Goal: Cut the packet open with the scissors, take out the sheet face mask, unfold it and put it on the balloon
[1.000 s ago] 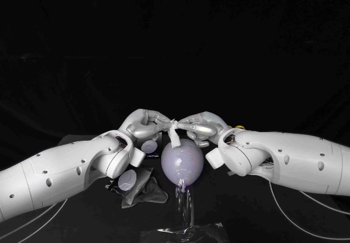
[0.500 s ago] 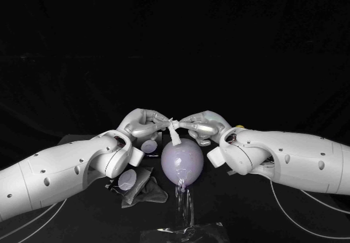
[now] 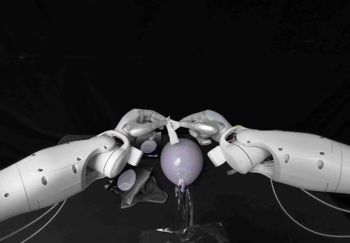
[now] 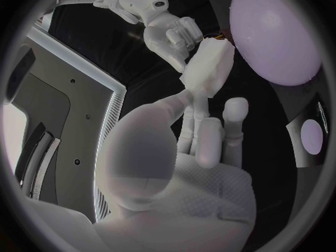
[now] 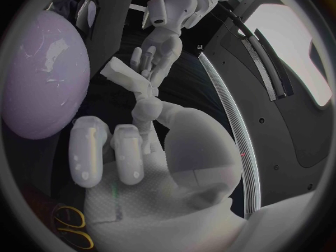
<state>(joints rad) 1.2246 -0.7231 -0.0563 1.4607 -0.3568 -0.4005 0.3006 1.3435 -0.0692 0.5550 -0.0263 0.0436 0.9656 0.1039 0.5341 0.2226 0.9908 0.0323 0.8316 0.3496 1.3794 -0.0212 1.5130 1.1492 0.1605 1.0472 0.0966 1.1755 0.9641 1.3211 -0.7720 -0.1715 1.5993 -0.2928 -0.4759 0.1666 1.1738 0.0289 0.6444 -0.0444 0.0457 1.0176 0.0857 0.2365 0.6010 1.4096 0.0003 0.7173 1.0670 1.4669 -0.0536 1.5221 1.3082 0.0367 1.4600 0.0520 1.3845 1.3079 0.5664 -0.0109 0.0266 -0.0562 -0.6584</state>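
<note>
Hanging from the 2 hands at frame centre in the head view: sheet mask (image 3: 173, 132), folded into a narrow white strip. Long axis near vertical, top end up at the fingertips, lower end leaning slightly right and down. Lower end overlaps the top of the balloon (image 3: 181, 162); cannot tell if it touches.

Left hand (image 3: 142, 123) comes in from the left and pinches the strip's top end. Right hand (image 3: 206, 123) pinches the same end from the right, fingertips nearly meeting the left's. Both wrist views confirm the white strip held between the 2 hands, balloon just beside it.

Balloon: pale lilac oval just below the hands, long axis up-down in the frame, narrow end down. It sits on a clear stand (image 3: 186, 207) whose base is at bottom centre.

Both forearms flank the balloon closely, left and right.

Lower left of the balloon: dark grey cloth (image 3: 148, 191) on the black table (image 3: 241, 212), partly under the left forearm. 2 pale round discs (image 3: 148, 147) also left of the balloon, one above the other.

Scissors (image 5: 73, 228), yellow handles, lie near the right wrist.
</note>
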